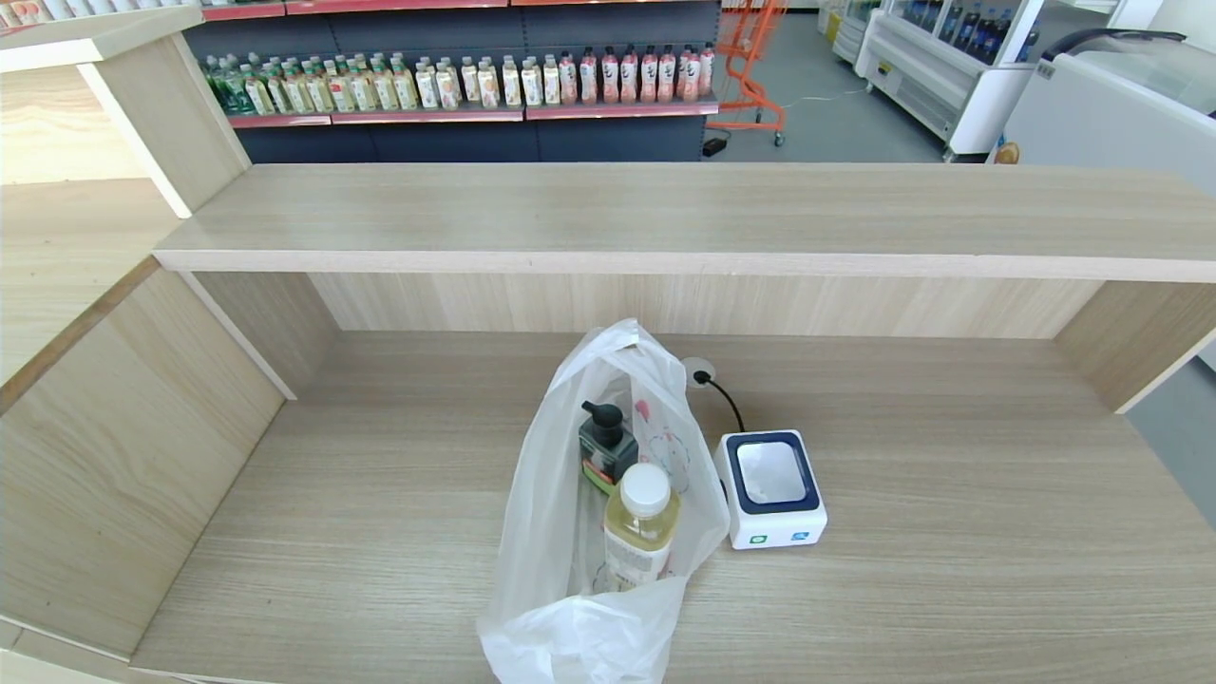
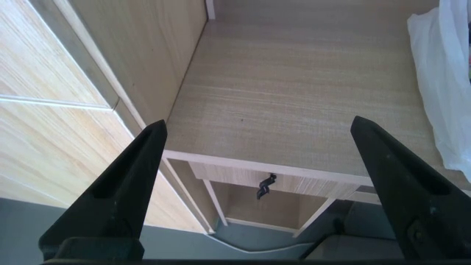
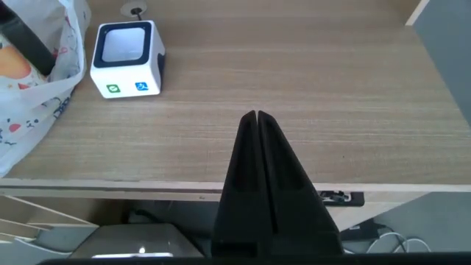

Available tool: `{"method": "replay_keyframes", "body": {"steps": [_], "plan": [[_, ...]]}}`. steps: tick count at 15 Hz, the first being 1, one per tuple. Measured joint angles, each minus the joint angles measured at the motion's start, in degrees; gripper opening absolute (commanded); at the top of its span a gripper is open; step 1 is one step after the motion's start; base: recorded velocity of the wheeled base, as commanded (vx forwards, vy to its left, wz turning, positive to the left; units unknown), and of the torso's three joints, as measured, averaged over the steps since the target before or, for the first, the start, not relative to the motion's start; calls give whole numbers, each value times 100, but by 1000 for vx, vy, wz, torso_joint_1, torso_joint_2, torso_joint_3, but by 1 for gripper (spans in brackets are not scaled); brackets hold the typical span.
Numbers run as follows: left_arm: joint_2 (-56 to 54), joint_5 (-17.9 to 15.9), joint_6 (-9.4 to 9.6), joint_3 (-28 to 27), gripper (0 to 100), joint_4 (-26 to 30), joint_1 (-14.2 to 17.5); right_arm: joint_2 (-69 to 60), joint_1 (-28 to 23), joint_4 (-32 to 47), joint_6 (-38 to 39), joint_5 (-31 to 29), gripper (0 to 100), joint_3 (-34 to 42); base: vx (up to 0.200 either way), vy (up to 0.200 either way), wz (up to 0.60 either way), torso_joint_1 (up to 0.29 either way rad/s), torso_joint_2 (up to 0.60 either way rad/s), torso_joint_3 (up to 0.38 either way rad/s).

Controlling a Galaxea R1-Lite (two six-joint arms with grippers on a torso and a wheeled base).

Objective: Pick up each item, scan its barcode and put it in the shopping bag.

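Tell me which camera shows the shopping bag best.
The head view: the shopping bag sits whole on the counter, mouth open, with a pump bottle and a yellow drink bottle inside. The right wrist view catches one printed side; the left wrist view catches just a white edge.

A pale wood-grain laminate counter [image 1: 950,570] spreads across the near view, and a raised ledge of the same wood [image 1: 665,209] runs along its far side at twelve o'clock. Beyond the ledge, at eleven o'clock, a dark blue shop shelf with red rails [image 1: 456,142] carries a row of plastic drink bottles [image 1: 475,84]. An orange metal wheeled frame [image 1: 753,93] stands at one o'clock, and white glass-topped freezer chests [image 1: 978,114] sit at two o'clock.
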Motion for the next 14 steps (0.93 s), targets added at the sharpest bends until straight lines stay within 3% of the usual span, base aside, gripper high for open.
{"method": "replay_keyframes", "body": {"steps": [2,14], "plan": [[0,0,2,0,100,0,0,2,2,0,7,0,0,0,0,-200,0,5,-5,7],[0,2,-2,0,100,-1,5,6,-2,2,21,-2,0,0,0,0,0,0,0,0]]}}
